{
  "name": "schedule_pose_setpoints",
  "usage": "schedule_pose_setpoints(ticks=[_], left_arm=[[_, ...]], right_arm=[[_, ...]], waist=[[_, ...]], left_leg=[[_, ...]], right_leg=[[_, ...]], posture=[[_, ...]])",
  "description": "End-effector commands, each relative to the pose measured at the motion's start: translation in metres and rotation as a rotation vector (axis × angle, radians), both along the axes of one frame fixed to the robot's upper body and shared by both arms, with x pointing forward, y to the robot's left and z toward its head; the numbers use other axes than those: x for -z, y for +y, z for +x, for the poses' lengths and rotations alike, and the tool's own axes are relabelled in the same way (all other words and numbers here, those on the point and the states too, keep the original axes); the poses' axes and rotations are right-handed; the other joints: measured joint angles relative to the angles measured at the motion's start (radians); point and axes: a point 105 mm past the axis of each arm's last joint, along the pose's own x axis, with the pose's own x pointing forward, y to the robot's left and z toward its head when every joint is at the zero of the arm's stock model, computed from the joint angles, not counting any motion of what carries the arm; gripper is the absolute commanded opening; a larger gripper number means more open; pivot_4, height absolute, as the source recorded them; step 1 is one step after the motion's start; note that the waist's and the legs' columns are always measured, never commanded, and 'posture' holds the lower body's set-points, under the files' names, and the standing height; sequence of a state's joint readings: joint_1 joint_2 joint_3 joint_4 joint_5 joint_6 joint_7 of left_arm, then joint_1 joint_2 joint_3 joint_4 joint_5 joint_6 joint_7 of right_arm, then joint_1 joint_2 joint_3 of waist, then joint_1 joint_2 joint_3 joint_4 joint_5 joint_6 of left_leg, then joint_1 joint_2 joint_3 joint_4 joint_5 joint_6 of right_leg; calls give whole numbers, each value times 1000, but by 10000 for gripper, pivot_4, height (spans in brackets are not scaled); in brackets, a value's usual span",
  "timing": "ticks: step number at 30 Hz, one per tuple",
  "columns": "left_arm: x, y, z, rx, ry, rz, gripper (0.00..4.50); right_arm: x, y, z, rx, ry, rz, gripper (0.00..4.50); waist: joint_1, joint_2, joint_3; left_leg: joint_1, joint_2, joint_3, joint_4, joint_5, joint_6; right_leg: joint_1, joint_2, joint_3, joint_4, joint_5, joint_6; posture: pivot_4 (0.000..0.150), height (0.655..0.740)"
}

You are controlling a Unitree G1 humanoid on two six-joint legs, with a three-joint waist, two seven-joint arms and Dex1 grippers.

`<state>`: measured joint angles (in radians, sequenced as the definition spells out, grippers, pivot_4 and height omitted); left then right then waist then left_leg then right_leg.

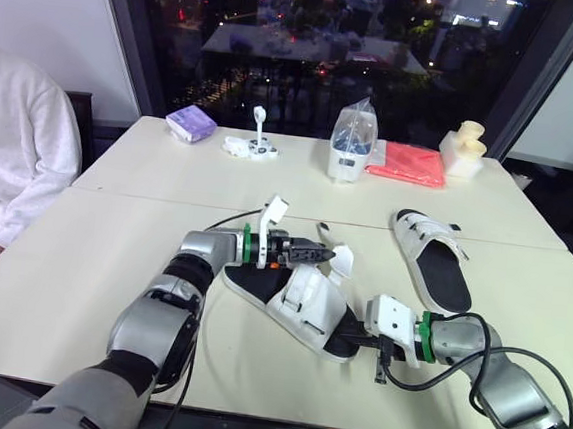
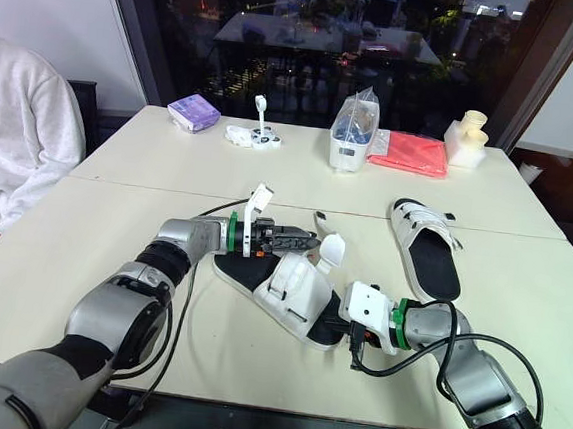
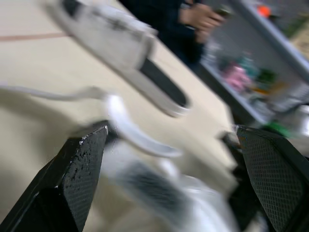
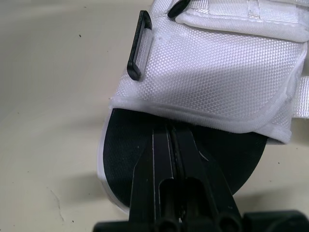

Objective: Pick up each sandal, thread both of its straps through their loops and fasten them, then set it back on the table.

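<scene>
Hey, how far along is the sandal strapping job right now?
Done: nothing certain; the far white black-soled sandal has straps across it, fastening unclear. In hand: the near white sandal, black footbed pressed by the shut right claw, open left claw at its loose strap. Left: threading and fastening.

**Figure: Both arms turned inward, claws facing one another**

Your left arm (image 1: 169, 300) reaches forward and bends inward at the wrist, so the left claw (image 1: 323, 252) points toward your right side, held roughly level. Its two black fingers (image 3: 79, 166) stand wide apart. Your right arm (image 1: 503, 374) comes in low from the right, its forearm angled toward you, with the right claw (image 1: 349, 332) pointing toward your left. Its fingers (image 4: 161, 154) lie pressed together, side by side. The two claws sit near each other, the left one farther from you.
</scene>
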<state>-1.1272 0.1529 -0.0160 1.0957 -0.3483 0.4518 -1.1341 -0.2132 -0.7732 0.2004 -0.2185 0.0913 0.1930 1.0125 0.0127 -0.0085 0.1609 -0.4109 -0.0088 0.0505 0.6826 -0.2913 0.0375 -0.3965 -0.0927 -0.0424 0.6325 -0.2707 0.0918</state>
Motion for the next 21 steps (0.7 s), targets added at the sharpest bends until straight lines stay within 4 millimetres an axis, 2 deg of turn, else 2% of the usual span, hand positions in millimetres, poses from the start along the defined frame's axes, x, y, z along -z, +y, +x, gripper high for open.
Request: schedule_pose_setpoints(ticks=[1,3,7,12,13,15,16,18,20,21], left_arm=[[-22,15,12,-48,-113,15,44557],[-19,28,15,-66,-207,86,44557],[2,54,11,-30,-422,295,44557],[22,67,-2,68,-556,399,44557],[23,67,-3,80,-573,398,39345],[24,64,-6,106,-603,393,32279],[24,62,-8,119,-615,393,24998],[26,56,-13,164,-646,388,16843],[29,52,-21,221,-646,365,5329],[30,51,-24,241,-644,354,961]], right_arm=[[4,-8,-1,26,15,-39,0],[4,-9,-1,29,16,-38,0],[6,-10,-3,35,18,-40,0],[6,-11,-2,39,16,-41,0],[6,-11,-2,39,15,-41,0],[6,-11,-2,40,13,-42,0],[6,-11,-2,40,12,-42,0],[6,-11,-2,38,12,-42,0],[5,-10,-2,36,12,-42,0],[5,-11,-2,37,11,-42,0]], waist=[[0,0,0],[-1,0,0],[-2,0,0],[1,0,0],[1,0,0],[0,0,0],[0,0,0],[-1,0,0],[-1,0,0],[-1,0,0]], left_leg=[[0,0,0,0,0,0],[0,0,0,0,0,0],[0,0,0,-2,2,-4],[0,0,0,-2,2,-6],[0,0,0,-2,2,-5],[0,-1,1,-2,0,-2],[0,-1,1,-2,0,-2],[0,-1,1,-2,0,-2],[0,-1,1,-2,0,-2],[0,-1,1,-2,0,-2]], right_leg=[[0,0,0,0,0,0],[0,0,0,0,0,0],[-1,0,0,0,0,0],[-1,-2,0,-1,0,0],[0,-2,0,-1,0,0],[-1,-3,0,-1,0,-1],[-1,-3,0,-1,0,-1],[-1,-3,0,-1,0,0],[-1,-3,0,-1,0,0],[-1,-3,0,-1,0,0]], posture=[[1500,7400],[1500,7400],[1500,7400],[1500,7400],[1500,7400],[1500,7400],[1500,7400],[1500,7400],[1500,7400],[1500,7400]])
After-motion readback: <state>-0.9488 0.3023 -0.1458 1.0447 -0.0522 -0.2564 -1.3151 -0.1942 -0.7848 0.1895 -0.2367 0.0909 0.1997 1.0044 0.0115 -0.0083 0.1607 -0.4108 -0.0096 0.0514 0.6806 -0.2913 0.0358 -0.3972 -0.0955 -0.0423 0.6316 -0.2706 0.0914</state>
